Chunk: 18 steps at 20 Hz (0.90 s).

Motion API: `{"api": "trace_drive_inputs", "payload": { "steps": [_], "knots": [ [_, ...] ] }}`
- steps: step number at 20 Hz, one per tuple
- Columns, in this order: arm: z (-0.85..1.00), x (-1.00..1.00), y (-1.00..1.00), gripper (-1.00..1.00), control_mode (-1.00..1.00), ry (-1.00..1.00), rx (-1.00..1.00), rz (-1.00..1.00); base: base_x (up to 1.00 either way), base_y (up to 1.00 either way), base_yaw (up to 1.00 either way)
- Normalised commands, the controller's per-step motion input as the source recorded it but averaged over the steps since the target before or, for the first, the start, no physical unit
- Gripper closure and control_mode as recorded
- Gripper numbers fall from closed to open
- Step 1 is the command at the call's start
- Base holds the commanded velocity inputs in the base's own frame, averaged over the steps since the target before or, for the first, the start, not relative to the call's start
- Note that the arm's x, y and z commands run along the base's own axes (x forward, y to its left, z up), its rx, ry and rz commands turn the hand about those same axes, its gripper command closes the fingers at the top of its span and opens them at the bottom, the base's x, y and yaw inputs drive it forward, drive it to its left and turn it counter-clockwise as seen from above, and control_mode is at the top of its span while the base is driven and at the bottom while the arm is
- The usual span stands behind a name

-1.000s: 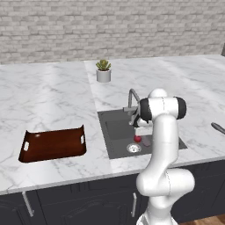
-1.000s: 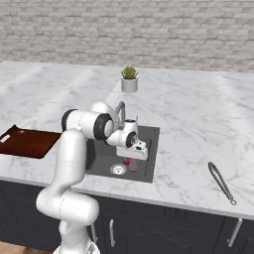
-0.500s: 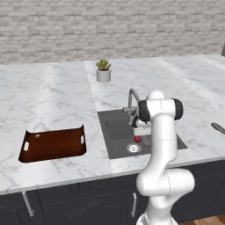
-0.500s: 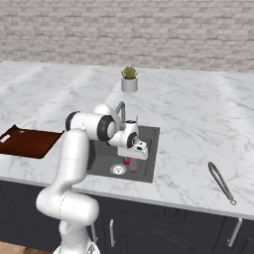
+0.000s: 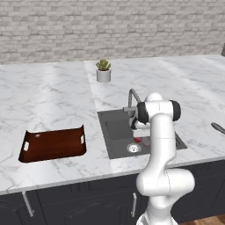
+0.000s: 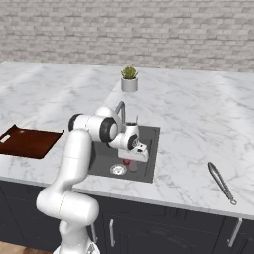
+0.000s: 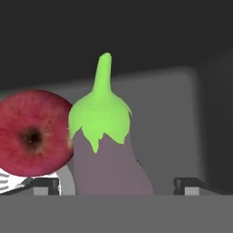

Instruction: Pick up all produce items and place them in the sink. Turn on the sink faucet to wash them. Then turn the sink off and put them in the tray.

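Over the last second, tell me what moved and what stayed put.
The arm's elbow moved slightly down and away from the base while the end effector stayed low in the sink, straddling the eggplant beside the apple. Nothing gripped or released. Tray, faucet and plant unchanged.

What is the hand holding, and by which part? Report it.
Nothing yet. The hand is open, its fingertips standing clear on either side of the eggplant, at its purple body, with the red apple beside it.
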Motion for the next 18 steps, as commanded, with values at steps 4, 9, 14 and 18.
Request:
{"api": "trace_drive_inputs", "payload": {
  "steps": [4, 9, 14, 18],
  "knots": [
    [-0.22, 0.0, 0.0, -1.0, -1.0, 0.0, 0.0, 0.01, 0.0, 0.0, 0.0],
    [-0.25, 0.0, 0.0, -1.0, -1.0, 0.0, 0.0, 0.01, 0.0, 0.0, 0.0],
    [-0.26, 0.0, 0.0, 1.0, -1.0, 0.0, 0.0, 0.0, 0.0, 0.0, 0.0],
    [-0.1, 0.0, 0.0, 1.0, -1.0, 0.01, 0.0, 0.0, 0.0, 0.0, 0.0]
  ]
}}
